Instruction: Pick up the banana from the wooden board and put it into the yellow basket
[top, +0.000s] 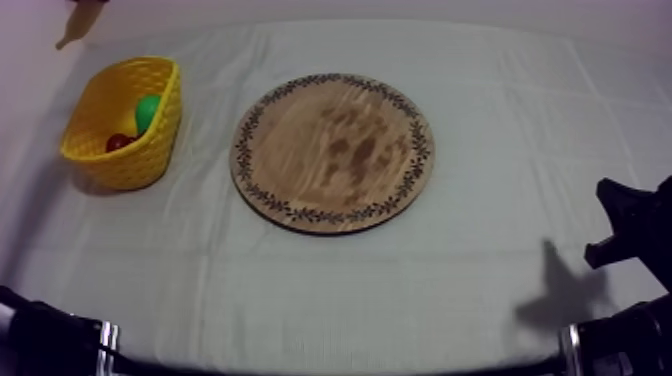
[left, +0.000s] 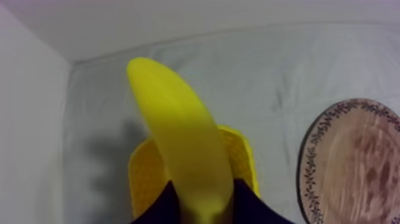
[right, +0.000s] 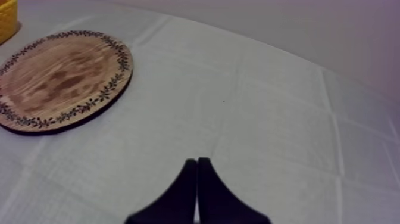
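Yellow banana (left: 178, 137) in my L pincer (left: 202, 205), up over the yellow basket (left: 141, 179).
L pincer is closed tight round its end; R pincer (right: 197, 162) is closed, holds nothing, well right of wooden board (right: 59, 77).

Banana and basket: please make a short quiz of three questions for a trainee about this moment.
1. True or false: the banana lies on the board.
2. The right gripper is: A open; B shut on nothing; C shut on a fruit.
3. Fill in: the left gripper holds the banana over the ___.
Key: 1 false; 2 B; 3 basket.
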